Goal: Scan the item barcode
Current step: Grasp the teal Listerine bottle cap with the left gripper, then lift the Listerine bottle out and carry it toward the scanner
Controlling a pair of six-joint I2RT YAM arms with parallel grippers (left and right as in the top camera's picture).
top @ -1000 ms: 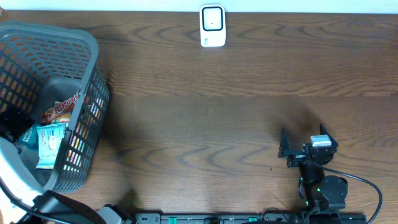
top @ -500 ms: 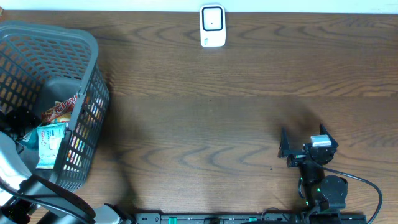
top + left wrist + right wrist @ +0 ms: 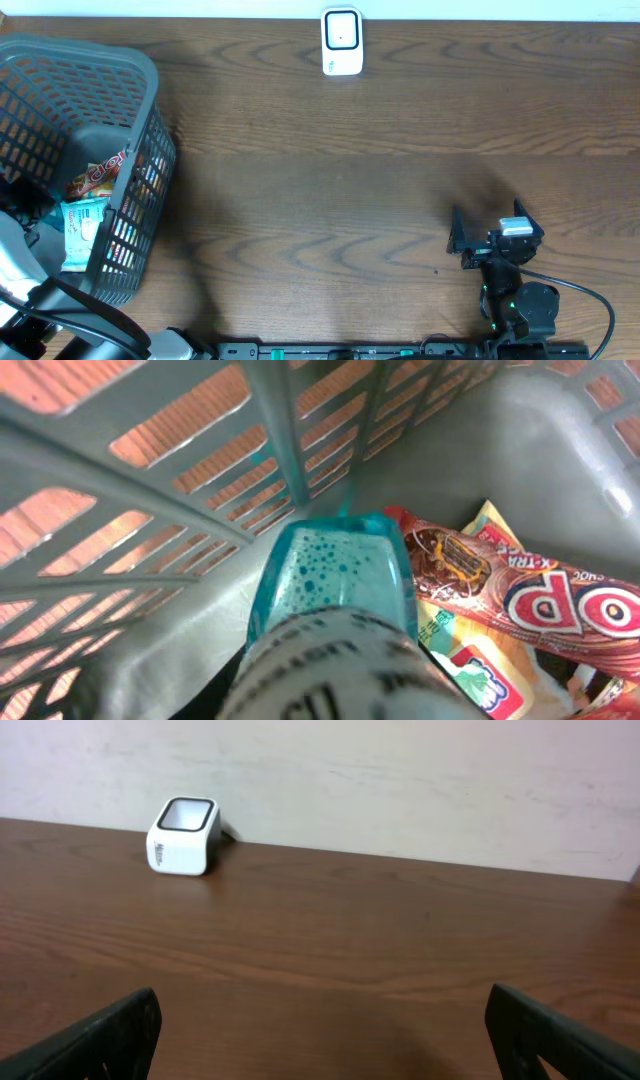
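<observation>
One basket (image 3: 155,100) and one white scanner (image 3: 342,42) sit well apart on the tabletop (image 3: 350,200). Only the left wrist view shows the bubble print on the teal bottle (image 3: 335,575), which is in the basket beside one red wrapper (image 3: 520,590). The left tool (image 3: 28,203) grips the teal bottle; the right tool (image 3: 330,1035) is spread and empty.

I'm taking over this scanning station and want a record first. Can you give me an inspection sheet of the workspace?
Surface: dark wood-grain table.
Job's things: white scanner at the far edge; teal bottle inside the basket, close to the left wrist camera.
Clutter: grey basket at left, holding a red snack wrapper and a pale green packet.
Grippers: left gripper down in the basket, holding the teal bottle; right gripper open and empty.
Cables: black cable looping beside the right arm.
Surroundings: pale wall behind the scanner.
</observation>
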